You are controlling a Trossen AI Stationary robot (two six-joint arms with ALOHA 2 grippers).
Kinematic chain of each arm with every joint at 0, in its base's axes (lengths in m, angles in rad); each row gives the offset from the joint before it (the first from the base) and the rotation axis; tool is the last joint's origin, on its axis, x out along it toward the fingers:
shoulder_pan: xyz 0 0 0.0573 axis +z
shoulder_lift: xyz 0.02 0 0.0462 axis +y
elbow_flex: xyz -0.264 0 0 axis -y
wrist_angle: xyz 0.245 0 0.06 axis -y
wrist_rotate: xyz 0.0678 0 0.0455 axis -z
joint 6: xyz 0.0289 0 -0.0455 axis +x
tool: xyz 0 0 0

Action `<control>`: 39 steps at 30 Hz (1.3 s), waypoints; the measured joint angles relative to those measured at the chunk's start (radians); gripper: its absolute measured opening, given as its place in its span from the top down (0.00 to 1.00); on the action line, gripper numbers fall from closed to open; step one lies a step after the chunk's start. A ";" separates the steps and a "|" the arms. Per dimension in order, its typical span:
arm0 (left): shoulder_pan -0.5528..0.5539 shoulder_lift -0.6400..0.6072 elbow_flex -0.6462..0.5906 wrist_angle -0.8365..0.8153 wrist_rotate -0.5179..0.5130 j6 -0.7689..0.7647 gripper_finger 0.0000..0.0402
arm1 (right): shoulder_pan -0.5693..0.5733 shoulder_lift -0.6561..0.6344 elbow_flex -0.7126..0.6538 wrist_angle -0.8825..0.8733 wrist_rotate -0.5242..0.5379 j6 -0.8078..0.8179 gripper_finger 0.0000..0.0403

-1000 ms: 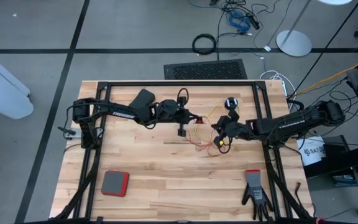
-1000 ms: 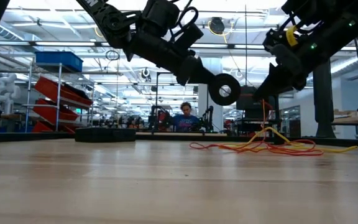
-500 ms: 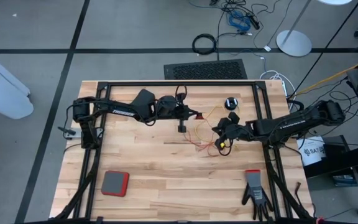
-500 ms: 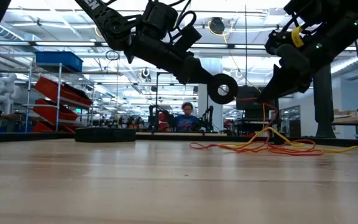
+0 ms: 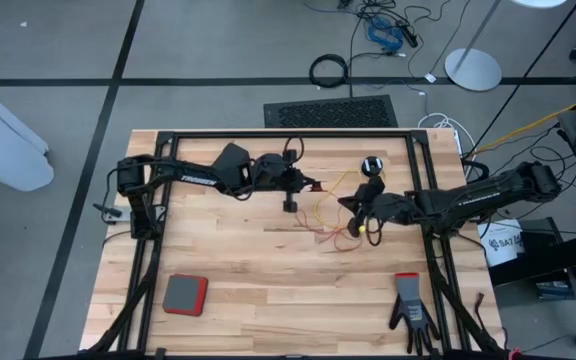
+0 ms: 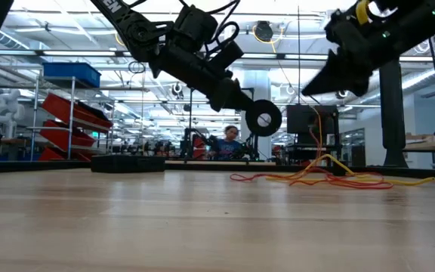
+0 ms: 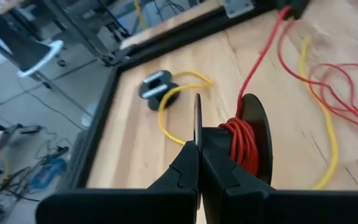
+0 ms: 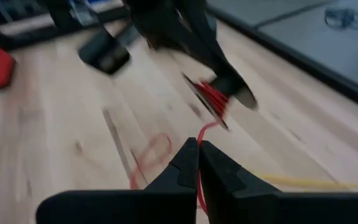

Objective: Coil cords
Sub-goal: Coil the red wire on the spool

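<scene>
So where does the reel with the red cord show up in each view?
High view: the red-cord reel sits in the upper centre of the table, at the left gripper.
Low view: upper centre, held off the table.
Left wrist view: centre, pinched by its flange.
Right wrist view: upper right of centre.
Shared landmark: the loose red cord trailing from it.

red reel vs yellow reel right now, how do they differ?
The red reel is held off the table, clamped at its flange by the shut left gripper; the yellow reel lies on the table, ungripped. The red reel carries wound turns of red cord; none show on the yellow reel, its yellow cord trailing loose. Both are small black spools.
</scene>
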 joint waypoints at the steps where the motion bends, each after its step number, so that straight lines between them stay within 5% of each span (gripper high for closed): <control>1: -0.003 0.000 0.000 0.012 -0.010 0.000 1.00 | 0.000 0.008 0.000 0.034 0.000 -0.014 1.00; 18: -0.074 0.079 -0.001 0.311 -0.278 -0.026 1.00 | -0.016 0.328 0.000 0.540 0.113 -0.144 1.00; 32: -0.078 0.080 -0.001 0.396 -0.319 -0.168 1.00 | -0.013 0.533 0.002 0.869 0.320 -0.341 1.00; 39: -0.075 0.080 -0.001 0.440 -0.289 -0.275 1.00 | -0.013 0.605 0.041 0.876 0.415 -0.414 1.00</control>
